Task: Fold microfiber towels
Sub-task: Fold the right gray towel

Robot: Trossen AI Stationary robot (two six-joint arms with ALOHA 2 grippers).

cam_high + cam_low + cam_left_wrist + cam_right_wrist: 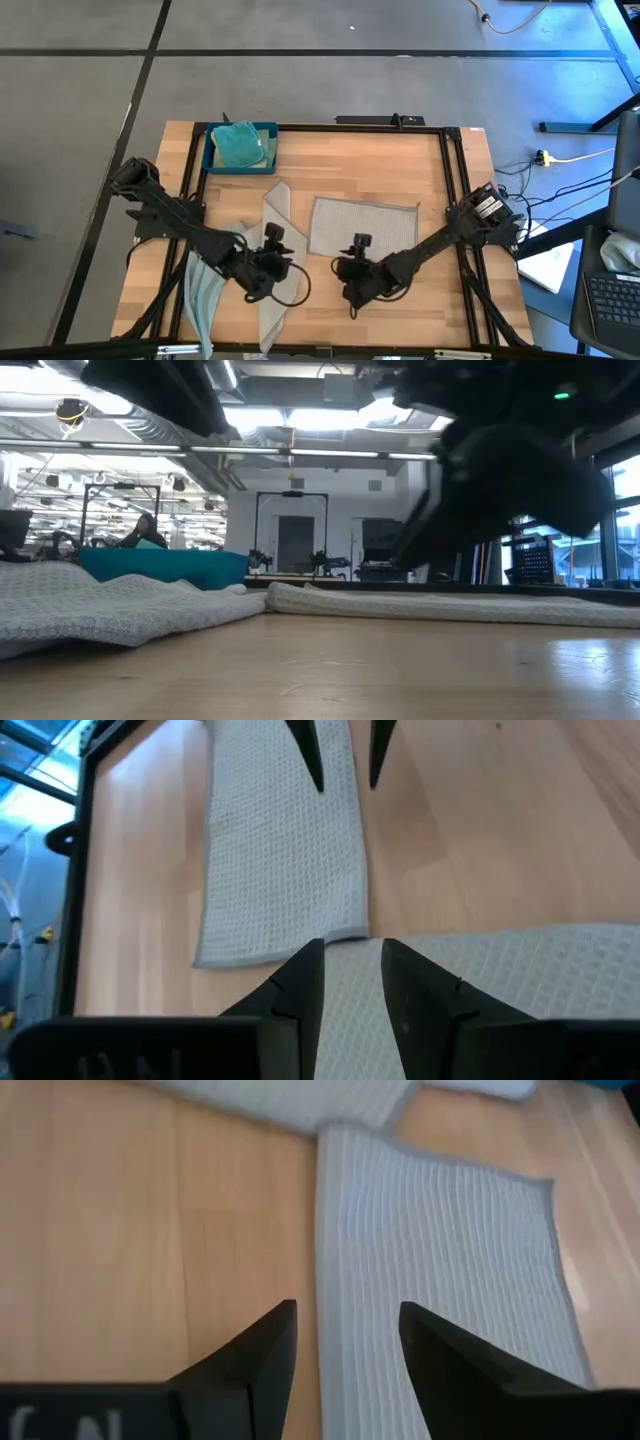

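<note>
Both grippers hover low over the wooden tabletop [400, 170] near its middle, facing each other across a narrow gap. Fingers of the left gripper [283, 265] stand slightly parted with nothing between them; in the left wrist view its fingertips [310, 960] sit above the corner where two cloths meet. Fingers of the right gripper [345, 268] are spread wider and empty, poised over the near edge of the flat grey towel [362, 226].

That grey towel lies spread out at the middle of the tabletop, toward the right side. A second grey towel [277, 235] runs as a crumpled strip from the centre down to the front edge, passing under the left gripper and touching the flat towel's left corner. A pale blue towel [200, 295] lies in a long fold at the front left, hanging over the front edge. At the back left corner, a teal towel [236, 144] sits bunched inside the dark blue tray [211, 163], with a pale green towel [265, 148] tucked at its right side.
</note>
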